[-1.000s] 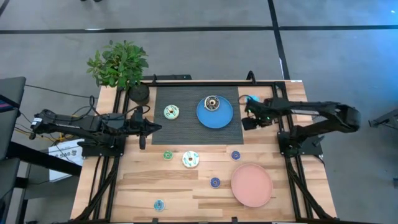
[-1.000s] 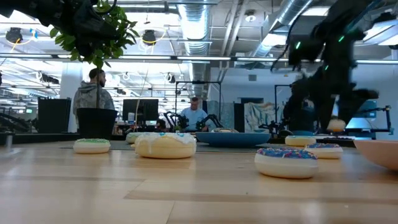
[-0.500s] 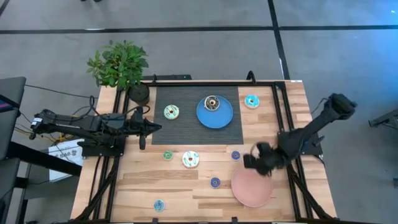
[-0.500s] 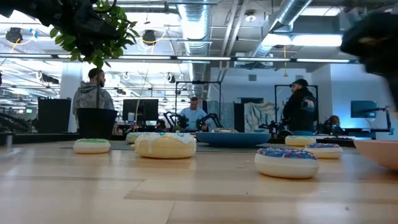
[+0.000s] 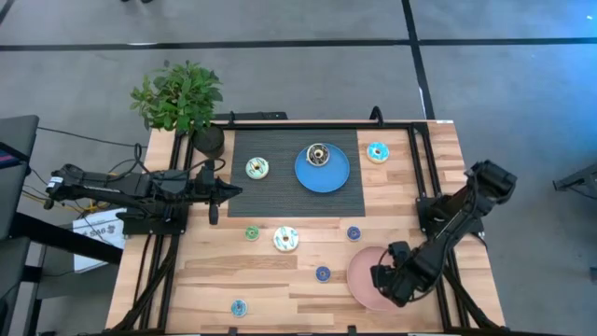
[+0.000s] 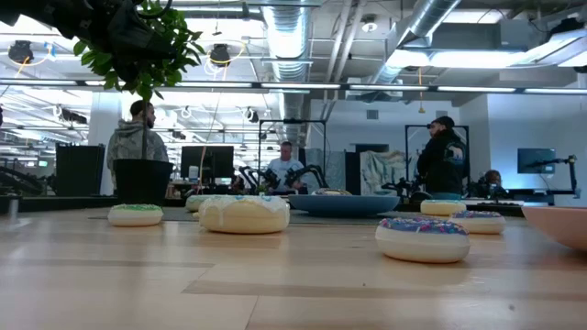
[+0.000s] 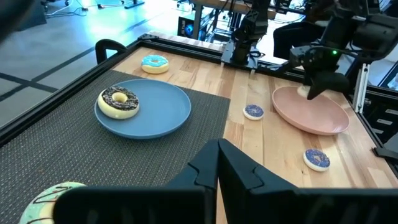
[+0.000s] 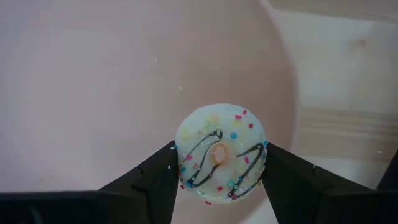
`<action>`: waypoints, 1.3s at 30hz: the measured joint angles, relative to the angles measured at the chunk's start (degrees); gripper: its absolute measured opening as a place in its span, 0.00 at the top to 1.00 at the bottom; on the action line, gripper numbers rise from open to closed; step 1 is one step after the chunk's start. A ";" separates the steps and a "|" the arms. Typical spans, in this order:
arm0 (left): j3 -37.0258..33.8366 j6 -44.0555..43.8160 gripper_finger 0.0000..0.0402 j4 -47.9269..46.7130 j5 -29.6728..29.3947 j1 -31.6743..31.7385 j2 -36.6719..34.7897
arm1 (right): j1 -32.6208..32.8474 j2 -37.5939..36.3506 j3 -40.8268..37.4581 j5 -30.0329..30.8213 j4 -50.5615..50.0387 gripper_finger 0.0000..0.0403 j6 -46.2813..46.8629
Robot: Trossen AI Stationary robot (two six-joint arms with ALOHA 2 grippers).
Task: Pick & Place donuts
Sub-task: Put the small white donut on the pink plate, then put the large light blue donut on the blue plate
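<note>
Right end effector [image 5: 390, 277] grips a small pale sprinkled donut [image 8: 221, 154] by its sides, flat above the pink plate [image 5: 362, 268], presumably for release there; left end effector [image 5: 216, 193] idles at the mat's edge, fingers closed and empty.

A white donut [image 8: 221, 155] with dark squiggles and coloured sprinkles shows against the pink plate [image 8: 93, 81].
</note>
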 joint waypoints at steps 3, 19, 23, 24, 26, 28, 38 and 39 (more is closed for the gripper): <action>0.00 0.00 1.00 0.04 0.00 0.00 0.00 | 1.02 0.32 0.00 0.17 0.13 0.50 0.77; 0.00 -0.05 1.00 0.13 -0.02 0.00 0.00 | 1.35 0.29 0.00 1.56 1.45 0.36 -1.37; 0.00 -0.07 1.00 0.17 -0.02 0.00 0.00 | 1.33 0.29 1.12 1.69 0.79 0.35 -3.21; 0.00 -0.09 1.00 0.29 -0.02 0.00 0.00 | 1.34 0.27 1.79 1.69 0.04 0.35 -4.02; 0.00 -0.09 1.00 0.36 -0.08 0.00 -0.02 | 1.39 0.27 3.46 2.00 -3.00 0.35 -5.62; 0.00 -0.09 1.00 0.36 -0.28 0.00 -0.01 | 1.66 0.26 5.61 3.43 -6.66 0.35 -6.30; 0.01 -8.34 0.97 1.65 0.42 0.00 0.00 | 0.44 -3.14 11.30 10.62 -14.14 0.45 -15.24; 0.02 -10.24 0.95 1.21 0.55 0.02 0.03 | 0.12 -3.75 11.30 12.08 -14.60 0.48 -15.36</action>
